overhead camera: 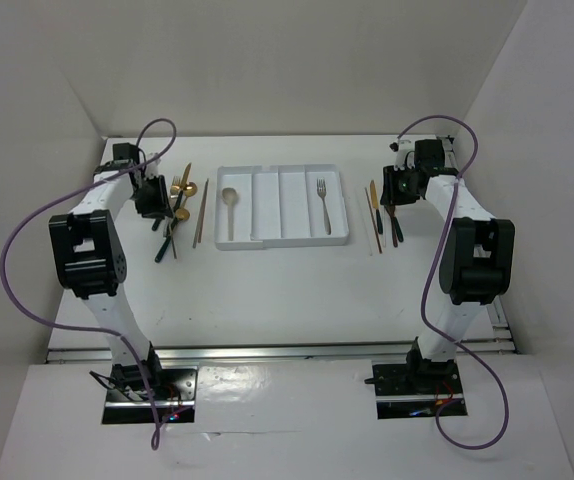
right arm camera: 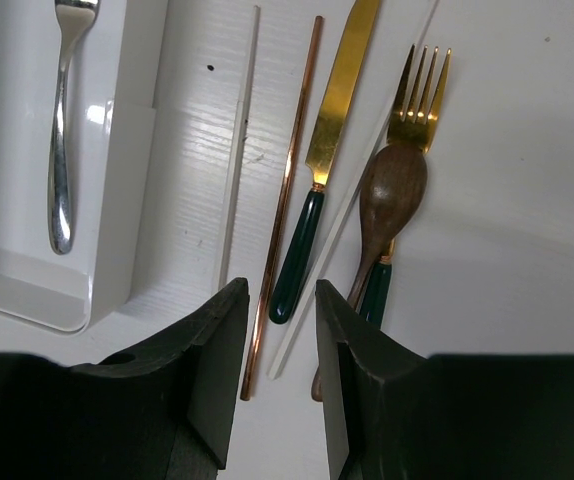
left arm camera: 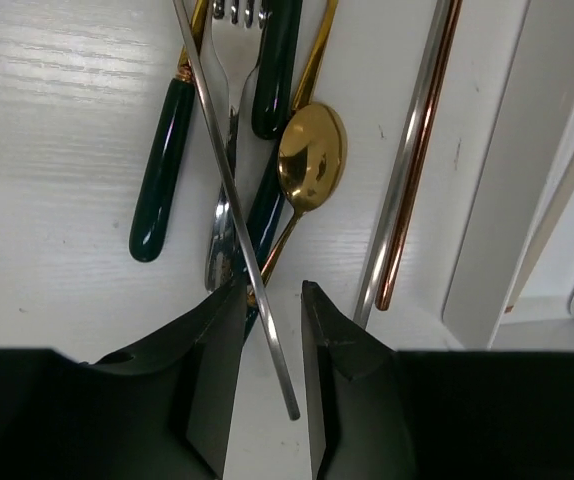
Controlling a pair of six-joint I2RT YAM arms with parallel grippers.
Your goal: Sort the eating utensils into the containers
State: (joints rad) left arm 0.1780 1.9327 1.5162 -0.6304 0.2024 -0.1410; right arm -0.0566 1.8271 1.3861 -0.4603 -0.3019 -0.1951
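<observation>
Left gripper (left arm camera: 270, 305), fingers spread, straddles a silver chopstick (left arm camera: 229, 190) that crosses the tangled pile just ahead of its tips. Right gripper (right arm camera: 279, 300), likewise spread, hovers over a copper chopstick (right arm camera: 289, 170) beside the teal-handled knife (right arm camera: 329, 130). The white tray (overhead camera: 285, 242) lies between the two hands. Chopsticks are probably light, stiff and slick (grip mid-shaft, not the tapered end). No legible markings.

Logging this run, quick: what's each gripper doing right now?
Left gripper: open; a silver chopstick runs between its fingers, not clamped.
Right gripper: open, holding nothing.
</observation>
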